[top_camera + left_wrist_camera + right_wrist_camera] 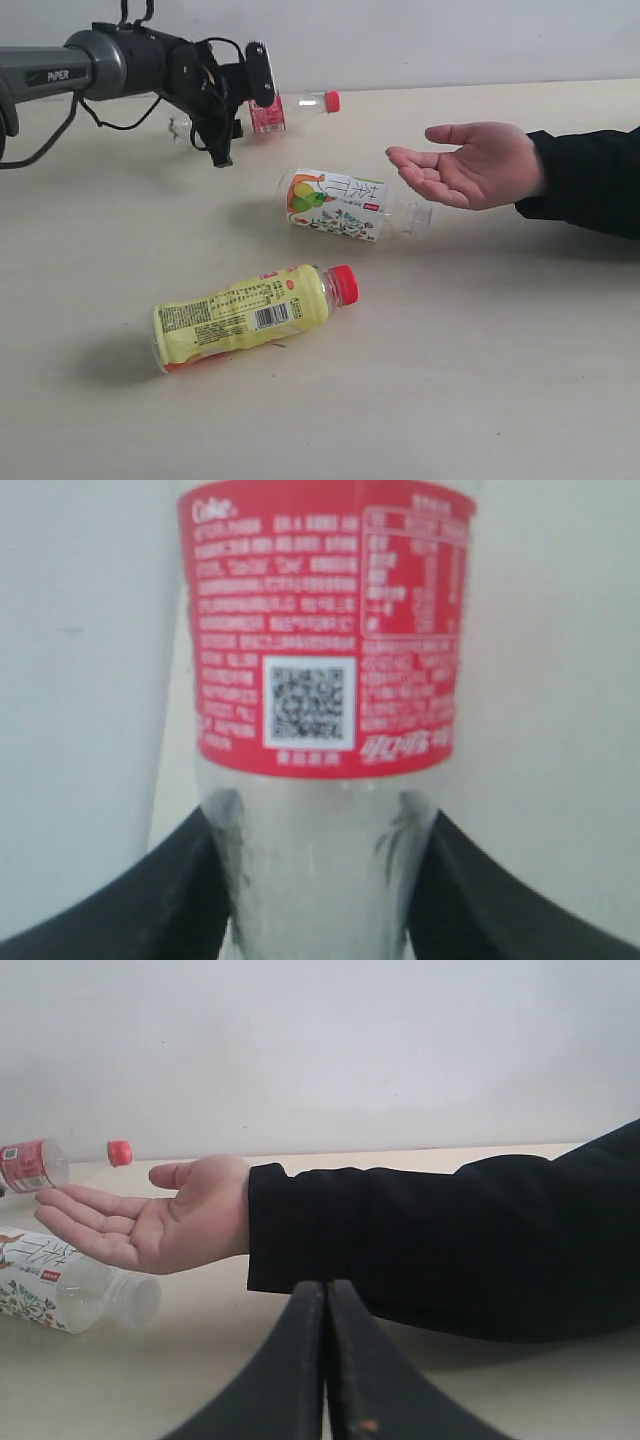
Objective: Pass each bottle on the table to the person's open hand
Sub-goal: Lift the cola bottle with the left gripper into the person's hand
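My left gripper (243, 110) is shut on the clear bottle with the red label and cap (268, 113), holding it roughly level near the table's far edge. Up close, the black fingers (190, 880) press the clear body below the red label (320, 630). The person's open hand (470, 165) is palm up at the right, apart from that bottle. The fruit-label bottle (340, 205) lies on its side just left of the hand. The yellow-labelled bottle (245, 313) lies nearer the front. No white bottle with a green label shows. My right gripper (325, 1295) is shut and empty.
The pale beige table (480, 350) runs wide at the front and right. A black sleeve (590, 180) comes in from the right edge. In the right wrist view that sleeve (450, 1240) crosses just beyond the fingers, with the hand (160, 1220) past it.
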